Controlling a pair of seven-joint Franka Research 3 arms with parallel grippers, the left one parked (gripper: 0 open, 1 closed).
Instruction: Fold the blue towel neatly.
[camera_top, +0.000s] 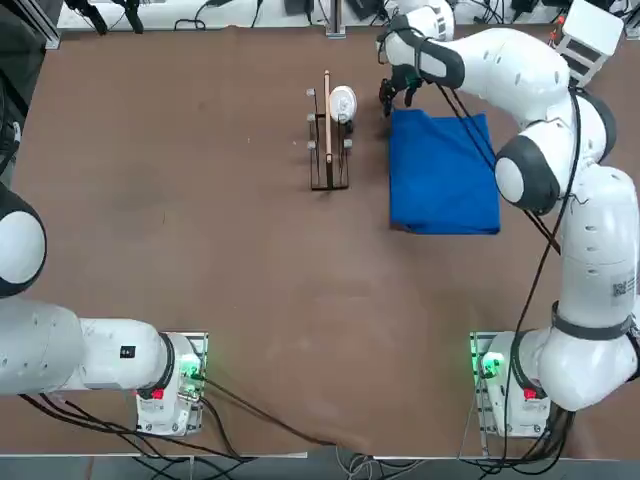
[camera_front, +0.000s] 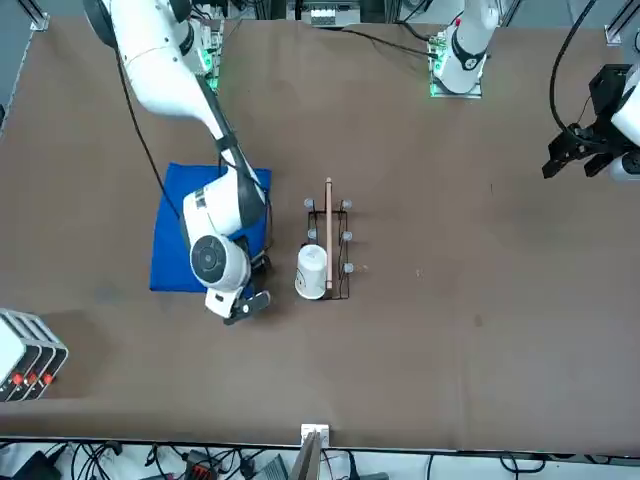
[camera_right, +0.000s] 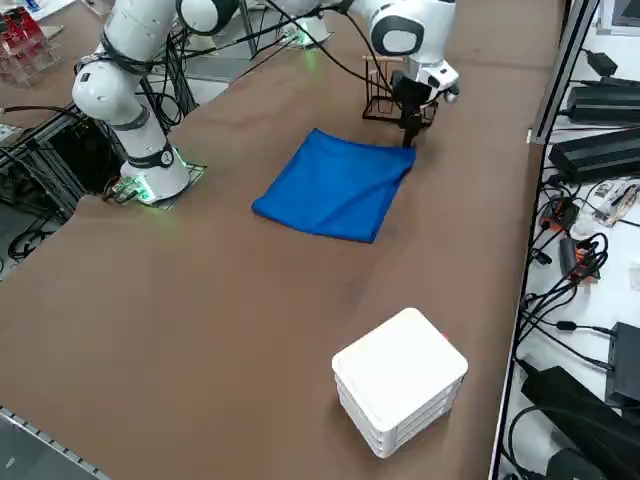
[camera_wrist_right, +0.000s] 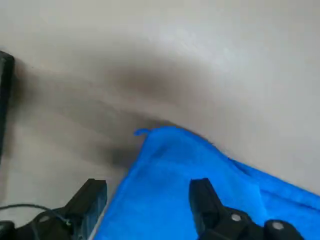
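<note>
Brown table (camera_top: 200, 200) is carrying everything: right gripper (camera_wrist_right: 145, 200), jaws standing open and empty, is hovering over the far corner of the blue towel (camera_top: 443, 172), already lying folded at one o'clock beside a wire rack (camera_top: 329, 150). Releasing looks done; next likely calls for lifting clear.

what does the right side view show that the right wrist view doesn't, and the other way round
Only the right side view shows the whole folded blue towel lying flat, the wire rack beyond it and a white box near the table's edge. Only the right wrist view shows the towel's corner close up, with one finger over the cloth and the other off its edge. Both show the right gripper open at that far corner, holding nothing.
</note>
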